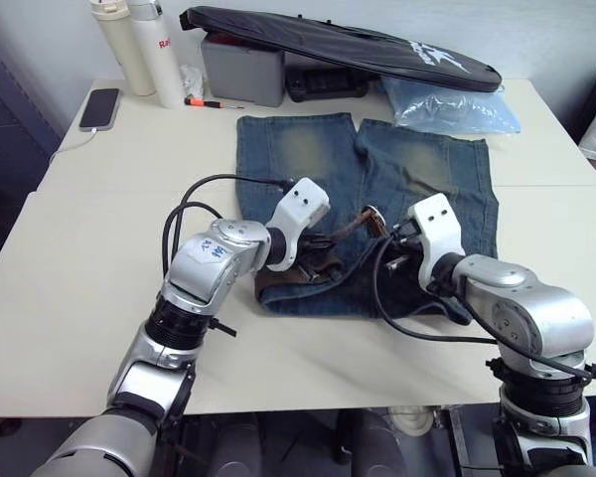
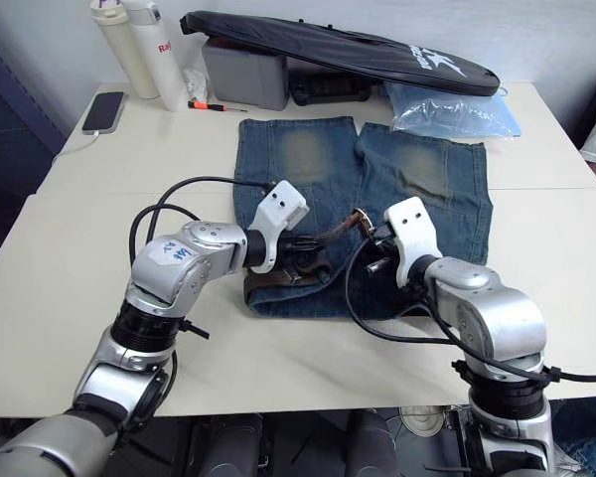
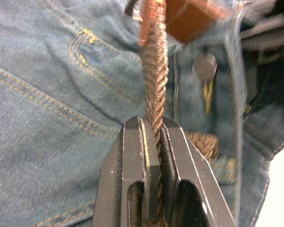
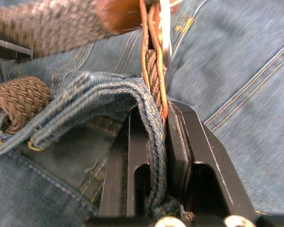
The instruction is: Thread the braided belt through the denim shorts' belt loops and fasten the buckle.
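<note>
My left pincer point(image 3: 151, 137) is closed on the braided belt point(image 3: 155, 85) and my right pincer point(image 4: 156, 127) on belt and waistband of the denim shorts point(image 1: 417, 169) on the desk point(image 1: 99, 229), so I judge fastening the buckle point(image 1: 372, 213) remains.

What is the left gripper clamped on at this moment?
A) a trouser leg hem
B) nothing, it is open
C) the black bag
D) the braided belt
D: in the left wrist view, the left gripper is shut on the braided belt, which runs up from between its fingers above the denim shorts.
</note>
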Robot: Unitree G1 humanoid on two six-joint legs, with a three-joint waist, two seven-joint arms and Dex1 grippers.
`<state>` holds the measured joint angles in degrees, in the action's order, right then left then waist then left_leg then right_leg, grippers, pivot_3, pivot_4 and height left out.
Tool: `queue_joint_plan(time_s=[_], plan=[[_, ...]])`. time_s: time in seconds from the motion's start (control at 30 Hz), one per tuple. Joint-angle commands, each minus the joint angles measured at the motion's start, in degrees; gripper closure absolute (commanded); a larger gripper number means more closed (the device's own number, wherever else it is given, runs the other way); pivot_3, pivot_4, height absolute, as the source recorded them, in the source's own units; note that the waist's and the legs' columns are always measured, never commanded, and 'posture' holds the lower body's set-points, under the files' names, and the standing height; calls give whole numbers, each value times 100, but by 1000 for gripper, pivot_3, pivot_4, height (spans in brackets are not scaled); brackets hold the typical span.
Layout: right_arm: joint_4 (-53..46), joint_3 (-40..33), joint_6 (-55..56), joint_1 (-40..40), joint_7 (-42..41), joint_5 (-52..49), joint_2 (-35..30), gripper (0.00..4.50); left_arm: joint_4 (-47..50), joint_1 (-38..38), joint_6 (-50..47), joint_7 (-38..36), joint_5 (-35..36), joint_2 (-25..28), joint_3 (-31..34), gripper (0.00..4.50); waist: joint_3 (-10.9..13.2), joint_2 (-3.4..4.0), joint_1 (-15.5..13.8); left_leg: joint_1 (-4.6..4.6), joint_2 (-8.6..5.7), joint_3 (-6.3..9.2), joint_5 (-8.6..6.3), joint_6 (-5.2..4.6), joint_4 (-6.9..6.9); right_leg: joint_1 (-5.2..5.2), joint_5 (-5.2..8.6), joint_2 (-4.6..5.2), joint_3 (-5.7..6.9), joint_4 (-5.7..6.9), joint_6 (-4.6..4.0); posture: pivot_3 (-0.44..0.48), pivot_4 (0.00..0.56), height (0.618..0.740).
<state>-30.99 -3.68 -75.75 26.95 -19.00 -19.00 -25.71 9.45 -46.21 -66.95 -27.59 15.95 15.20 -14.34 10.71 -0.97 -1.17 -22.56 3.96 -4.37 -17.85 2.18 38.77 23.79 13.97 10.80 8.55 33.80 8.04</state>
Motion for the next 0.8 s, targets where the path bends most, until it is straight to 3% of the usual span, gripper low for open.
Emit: queue_joint_plan(time_s=[0.03,0.33,0.63,0.77,0.8], plan=[[-145,-12,84,-63,42,1,-82,4483,332,-161,-47,20,134,-92,134,4500,0,0,0,0,0,0,0,0,0,0,0,0,0,0,0,0,150,740],[-698,440,43,-31,-588,-628,-197,4483,149,-181,137,-17,89,-143,25,4500,0,0,5,0,0,0,0,0,-3,0,0,0,0,-2,0,0,150,740],[-948,1627,1377,-157,-1280,-97,-1679,4483,-132,-298,405,-155,63,-259,-179,4500,0,0,-12,0,0,0,0,0,-9,0,0,-1,0,-9,0,0,150,740],[-814,1658,1772,-261,-1371,108,-1959,4483,-191,-319,470,-192,57,-284,-222,4500,0,-1,-21,0,0,-1,0,0,-7,0,0,-1,0,-11,0,0,150,740],[-796,1546,1843,-278,-1451,76,-2014,3983,-197,-318,479,-203,57,-284,-234,4500,1,-1,-23,0,0,-1,0,0,-7,0,0,-1,1,-11,0,0,150,740]])
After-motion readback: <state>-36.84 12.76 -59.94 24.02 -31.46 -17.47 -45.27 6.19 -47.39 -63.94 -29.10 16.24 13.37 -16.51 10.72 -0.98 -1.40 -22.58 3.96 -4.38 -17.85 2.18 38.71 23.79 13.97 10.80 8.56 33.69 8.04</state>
